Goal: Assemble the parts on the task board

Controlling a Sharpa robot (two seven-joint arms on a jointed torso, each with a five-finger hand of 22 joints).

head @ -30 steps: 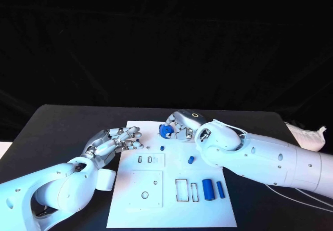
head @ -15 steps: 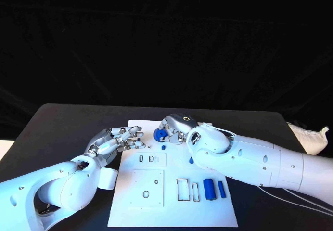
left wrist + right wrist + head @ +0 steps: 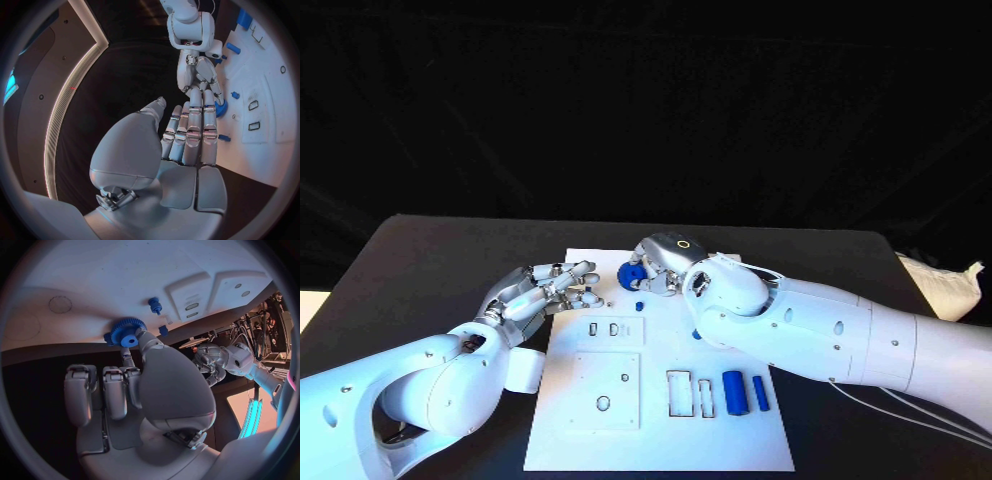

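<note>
Right hand (image 3: 664, 266) pinched the blue gear (image 3: 632, 275) above the task board (image 3: 661, 440) at its upper edge, centre frame; left hand (image 3: 542, 290), holding nothing with fingers apart, lay just left of it.

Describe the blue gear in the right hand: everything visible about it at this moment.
The blue gear is a small toothed wheel with a raised round hub at its centre, plain matte blue, plastic by the look of it. The right hand pinches it at the fingertips, above the far part of the white task board, near the board's left far corner in the head view. In the right wrist view its toothed rim shows only above the hub. Whether it touches the board cannot be told. The left hand does not touch it.
</note>
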